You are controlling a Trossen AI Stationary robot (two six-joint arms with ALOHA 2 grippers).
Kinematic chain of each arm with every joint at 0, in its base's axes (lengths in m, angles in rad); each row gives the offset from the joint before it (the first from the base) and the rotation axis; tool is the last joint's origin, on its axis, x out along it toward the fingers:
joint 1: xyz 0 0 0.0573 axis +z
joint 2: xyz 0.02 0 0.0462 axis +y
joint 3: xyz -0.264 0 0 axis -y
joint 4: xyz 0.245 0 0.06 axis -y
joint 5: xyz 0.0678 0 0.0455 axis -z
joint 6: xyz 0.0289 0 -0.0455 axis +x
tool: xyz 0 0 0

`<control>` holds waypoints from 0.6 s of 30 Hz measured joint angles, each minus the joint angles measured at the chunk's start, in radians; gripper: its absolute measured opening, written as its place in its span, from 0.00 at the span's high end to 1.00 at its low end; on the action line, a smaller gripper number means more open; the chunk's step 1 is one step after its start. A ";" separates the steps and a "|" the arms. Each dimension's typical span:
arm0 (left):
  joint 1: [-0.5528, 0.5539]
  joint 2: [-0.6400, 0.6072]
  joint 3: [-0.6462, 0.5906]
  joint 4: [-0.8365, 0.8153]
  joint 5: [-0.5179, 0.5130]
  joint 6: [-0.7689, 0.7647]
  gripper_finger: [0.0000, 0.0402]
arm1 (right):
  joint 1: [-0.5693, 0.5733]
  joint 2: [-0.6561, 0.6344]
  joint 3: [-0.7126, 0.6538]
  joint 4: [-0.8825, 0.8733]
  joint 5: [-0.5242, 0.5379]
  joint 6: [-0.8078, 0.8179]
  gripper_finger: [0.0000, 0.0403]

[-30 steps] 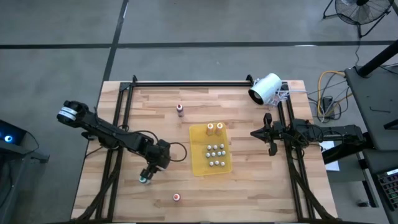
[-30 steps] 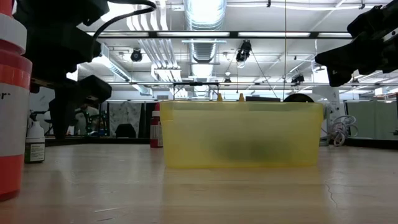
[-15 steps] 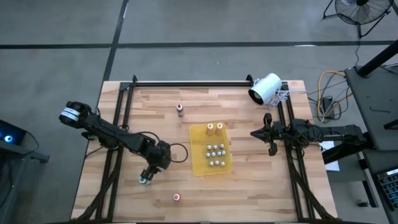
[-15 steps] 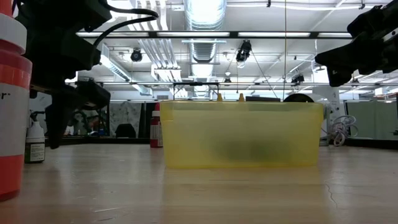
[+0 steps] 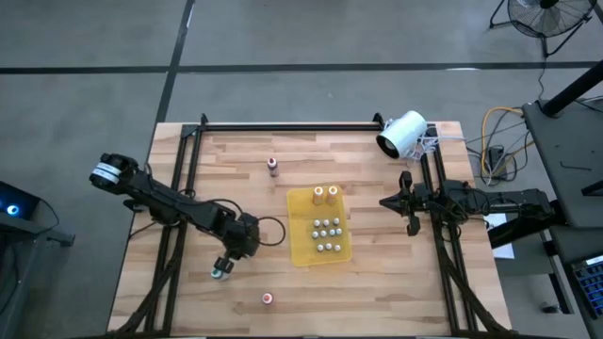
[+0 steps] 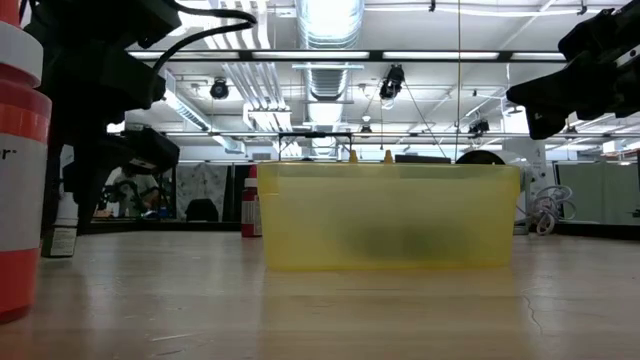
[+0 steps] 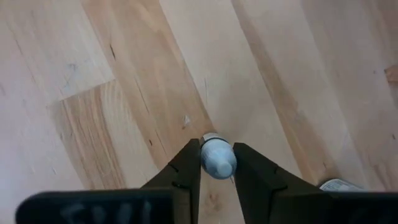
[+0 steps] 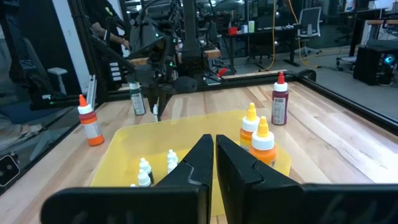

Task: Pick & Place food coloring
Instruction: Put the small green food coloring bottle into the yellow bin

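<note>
My left gripper [image 5: 222, 267] stands near the table's front left, pointing steeply down, shut on a tiny white bottle close to a larger teal-topped food coloring bottle [image 7: 217, 158]. A yellow tray [image 5: 303, 247] at the table's middle holds two orange-topped bottles [image 5: 325, 193] and several tiny white ones [image 5: 326, 230]. A maroon bottle [image 5: 272, 167] stands upright behind the tray, an orange-banded one [image 5: 268, 298] near the front edge. My right gripper [image 5: 384, 201] waits shut, level, at the tray's right. My left gripper pinches the tiny white bottle between its two fingers [image 7: 185, 173], one on each side. The fingers come from above, slanting down. The teal-topped bottle leans a little.
A big white cylinder-shaped device [image 5: 402, 134] lies at the back right corner. Black frame rails [image 5: 283, 125] run along the table's far edge and both sides. Bare wood lies between the held bottle and the tray.
My left gripper's fingers have drawn together on a tiny white bottle, and the teal-topped bottle close by has tipped a little. In the low view the fingers now stand in front of the bottle instead of beside it.
</note>
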 joint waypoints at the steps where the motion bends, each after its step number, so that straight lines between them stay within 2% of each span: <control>1: 0.001 0.000 0.005 0.000 0.000 0.006 0.87 | 0.000 0.000 0.000 0.000 0.000 0.001 0.97; 9: 0.030 0.000 0.073 -0.077 -0.011 0.061 0.87 | 0.000 0.000 0.000 0.000 0.000 0.000 0.97; 18: 0.085 0.012 0.215 -0.130 -0.079 0.133 0.87 | 0.000 0.000 0.000 0.000 0.000 0.002 0.97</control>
